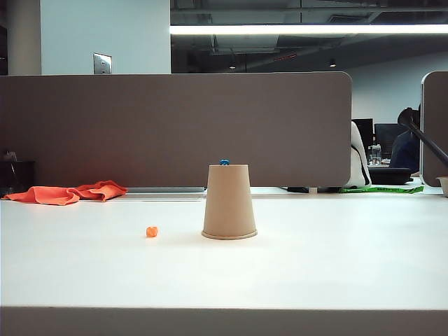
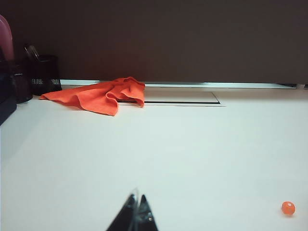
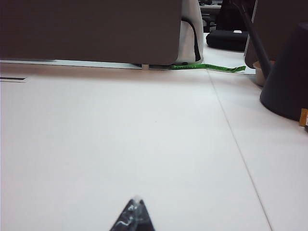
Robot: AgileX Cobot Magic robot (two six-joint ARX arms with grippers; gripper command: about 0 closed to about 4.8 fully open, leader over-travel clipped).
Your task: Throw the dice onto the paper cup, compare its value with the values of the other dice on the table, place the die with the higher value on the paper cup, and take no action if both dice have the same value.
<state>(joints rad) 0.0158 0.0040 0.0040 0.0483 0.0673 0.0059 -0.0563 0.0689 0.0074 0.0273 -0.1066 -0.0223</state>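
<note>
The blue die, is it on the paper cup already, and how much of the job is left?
Looks done: the blue die sits on the upturned paper cup. The orange die lies on the table, left of the cup. Nothing is in hand: the left end effector and right end effector are shut, over bare table. Pip values are too small to read, so the comparison can't be checked.

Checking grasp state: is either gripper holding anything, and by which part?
Nothing held. Left gripper and right gripper are both shut, empty, well above the table. Blue die sits atop the paper cup.
</note>
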